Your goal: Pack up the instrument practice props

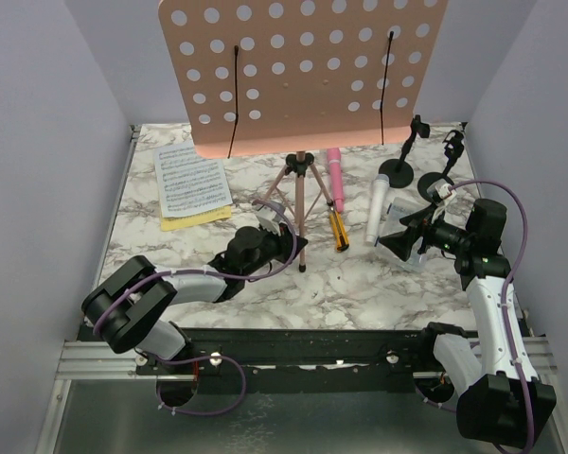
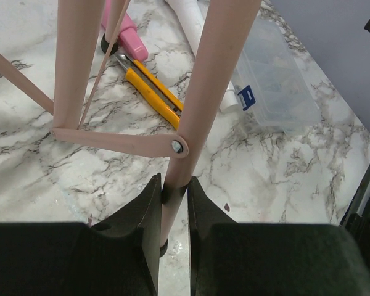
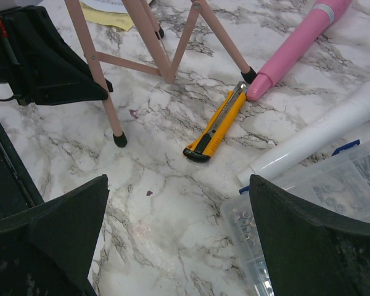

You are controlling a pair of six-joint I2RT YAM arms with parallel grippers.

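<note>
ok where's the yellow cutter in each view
top external: cutter mid-table, just right of the pink tripod
left wrist: cutter upper centre, between the tripod legs
right wrist: cutter at centre
shared landmark: pink microphone by its end

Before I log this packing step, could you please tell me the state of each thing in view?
Music rack: upright on its tripod.
Tripod: standing, legs spread.
Left pincer: shut on a tripod leg.
Right pincer: open, holding nothing.
Sheet-music pages: flat, white over yellow.
Pink microphone: lying flat.
White microphone: lying flat.
Mic mounts: both upright.
Cutter: lying flat.
Clear box: on the table, lid state unclear.
</note>
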